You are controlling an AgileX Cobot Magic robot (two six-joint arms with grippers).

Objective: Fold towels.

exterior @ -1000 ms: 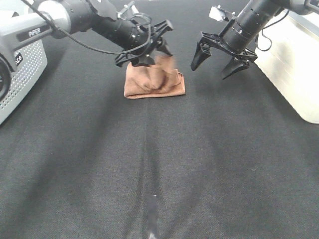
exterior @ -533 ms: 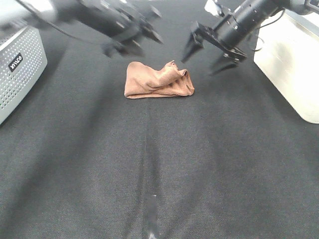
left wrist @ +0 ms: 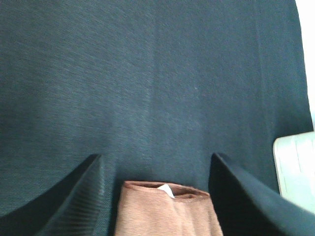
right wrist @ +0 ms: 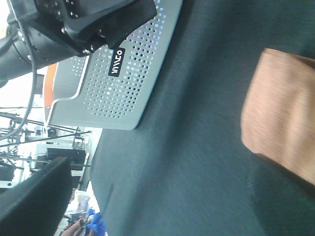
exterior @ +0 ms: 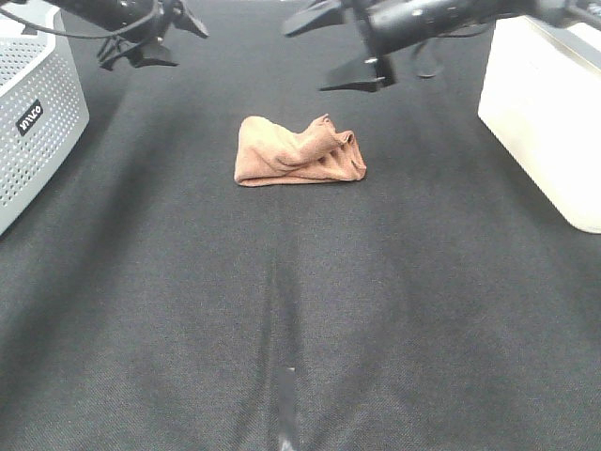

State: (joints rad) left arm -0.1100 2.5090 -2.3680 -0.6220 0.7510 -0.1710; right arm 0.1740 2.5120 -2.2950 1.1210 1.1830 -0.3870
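- brown towel [exterior: 299,152] lies bunched and roughly folded on the dark table mat [exterior: 300,310], around the middle of the far half; one end is humped up in wrinkles, the other lies flatter
- left gripper [exterior: 150,33]: raised at the far left of the exterior view, well apart from the towel; jaws part open, nothing between them
- left wrist view: both fingers [left wrist: 78,196] frame the towel's hemmed edge with a clear gap on each side, no contact; small white tag [left wrist: 166,190] shows at that edge
- right gripper [exterior: 340,42]: raised beyond the towel at far centre, motion-blurred; jaws spread wide, empty, not touching the cloth
- right wrist view: towel off to one side, blurred; two dark fingers [right wrist: 34,196] visible, nothing held
- perforated grey box [exterior: 33,122] at the left edge of the mat, white bin [exterior: 545,103] at the right; both well clear of the towel
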